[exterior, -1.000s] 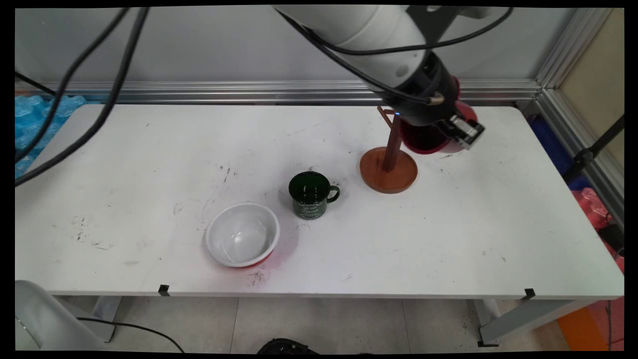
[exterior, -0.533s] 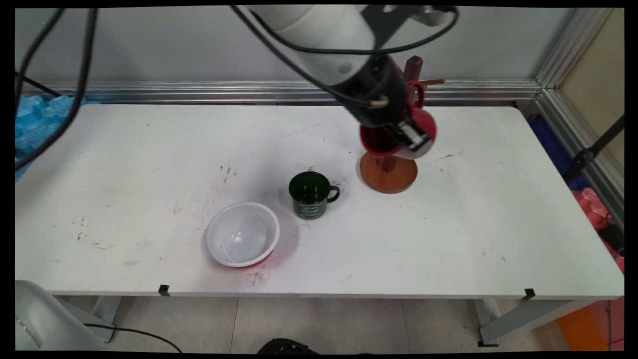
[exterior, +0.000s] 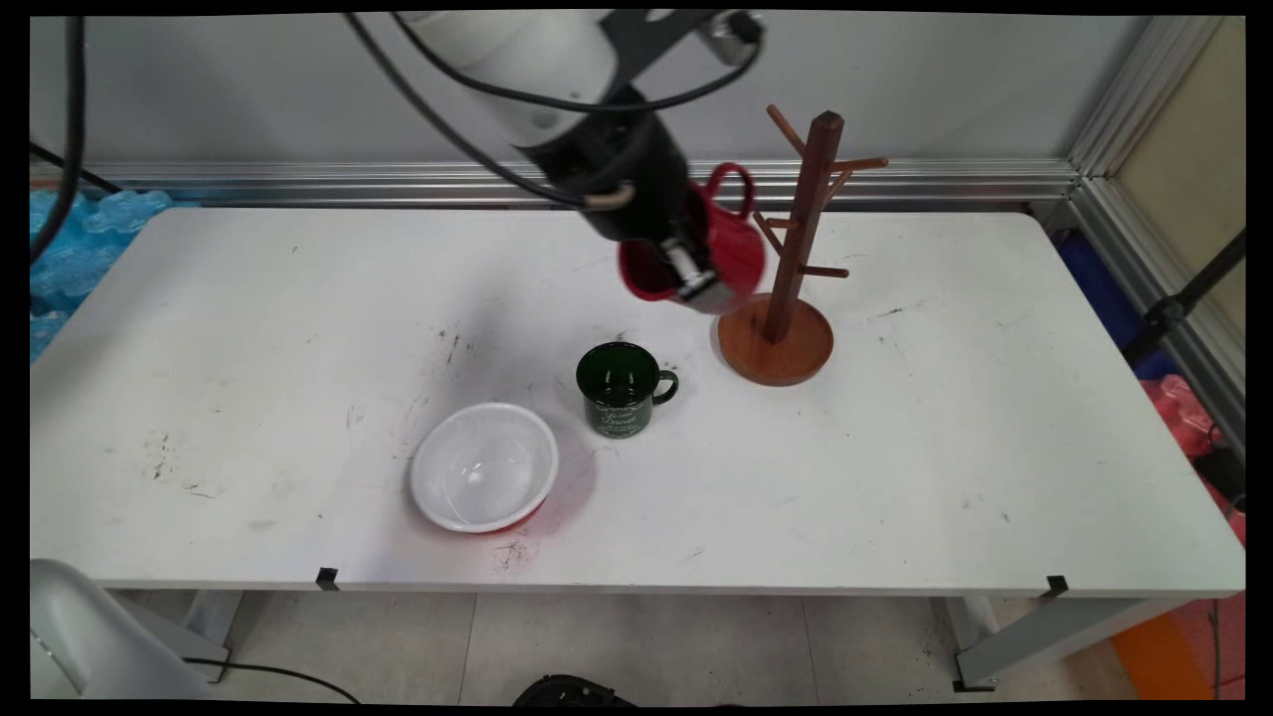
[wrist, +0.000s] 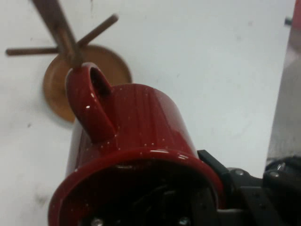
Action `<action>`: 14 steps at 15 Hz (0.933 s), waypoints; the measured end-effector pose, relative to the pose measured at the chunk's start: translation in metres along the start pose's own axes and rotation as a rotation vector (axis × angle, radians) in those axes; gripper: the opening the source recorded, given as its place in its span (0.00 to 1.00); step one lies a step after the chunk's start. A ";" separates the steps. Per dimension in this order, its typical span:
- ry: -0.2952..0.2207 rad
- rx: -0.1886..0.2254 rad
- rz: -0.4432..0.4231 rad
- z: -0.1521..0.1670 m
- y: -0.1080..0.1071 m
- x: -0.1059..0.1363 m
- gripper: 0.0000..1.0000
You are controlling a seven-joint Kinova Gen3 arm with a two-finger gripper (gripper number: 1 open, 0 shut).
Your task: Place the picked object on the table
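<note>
My gripper (exterior: pixel 688 270) is shut on the rim of a red mug (exterior: pixel 721 249), carried tilted in the air above the table, its handle pointing up and back. In the hand view the red mug (wrist: pixel 131 155) fills the lower frame, one finger inside its mouth and one outside. The wooden mug tree (exterior: pixel 796 249) stands just right of the mug, apart from it, and its round base (wrist: pixel 89 80) shows behind the handle. A dark green mug (exterior: pixel 619 388) stands upright on the table below and in front of the gripper.
A white bowl (exterior: pixel 484 465) with a red underside sits left of the green mug, toward the front edge. Black cables hang from the arm at upper left. An aluminium rail (exterior: pixel 398 179) runs along the wall behind the table (exterior: pixel 945 477).
The arm has swung left with the red mug, from in front and right of the mug tree to its left side. The tree's full height is now uncovered.
</note>
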 end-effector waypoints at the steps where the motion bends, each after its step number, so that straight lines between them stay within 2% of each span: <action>1: -0.015 0.007 0.017 -0.004 -0.006 -0.006 0.00; 7: -0.114 0.038 0.118 -0.018 -0.052 -0.033 0.00; 14: -0.220 0.036 0.224 -0.013 -0.108 -0.055 0.00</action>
